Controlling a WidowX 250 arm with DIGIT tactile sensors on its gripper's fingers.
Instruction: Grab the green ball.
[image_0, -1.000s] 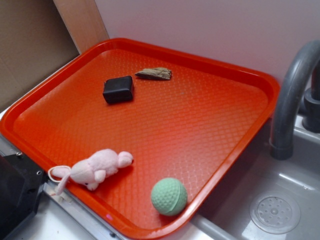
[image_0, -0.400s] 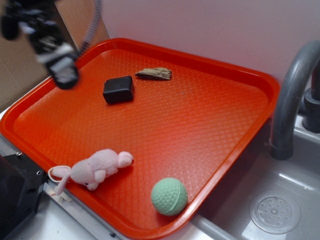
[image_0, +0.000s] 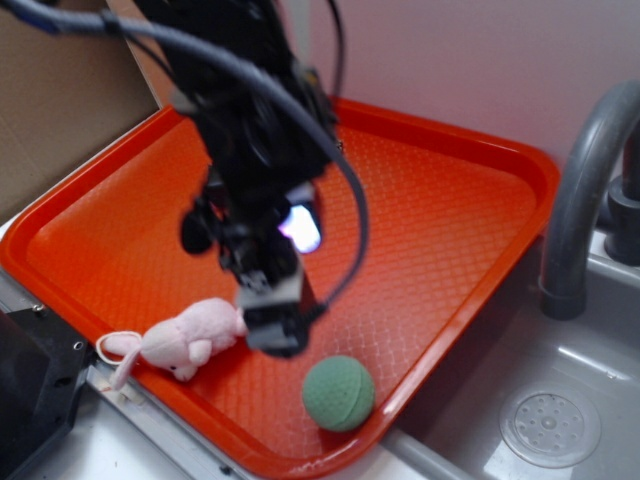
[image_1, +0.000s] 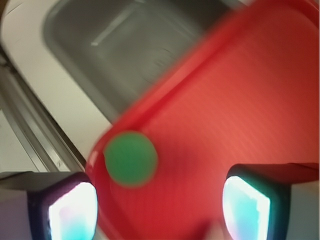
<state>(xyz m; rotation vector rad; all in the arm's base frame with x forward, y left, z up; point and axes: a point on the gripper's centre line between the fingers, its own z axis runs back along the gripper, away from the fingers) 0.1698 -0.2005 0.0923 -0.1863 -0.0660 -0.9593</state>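
One green ball (image_0: 339, 393) lies on the red tray (image_0: 480, 190), at five o'clock from the spread, empty gripper (image_0: 272, 325).

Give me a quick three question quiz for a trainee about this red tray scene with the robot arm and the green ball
1. True or false: the gripper is already closed on the green ball.
2. Which toy lies on the tray nearest the ball? A) a yellow duck B) a pink mouse C) a blue car
3. Fill in: in the wrist view the ball sits near the tray's ____, beside the sink.

Key
1. False; the ball lies free on the tray, ahead of the open fingers.
2. B, the pink mouse.
3. Corner; the sink lies just beyond.
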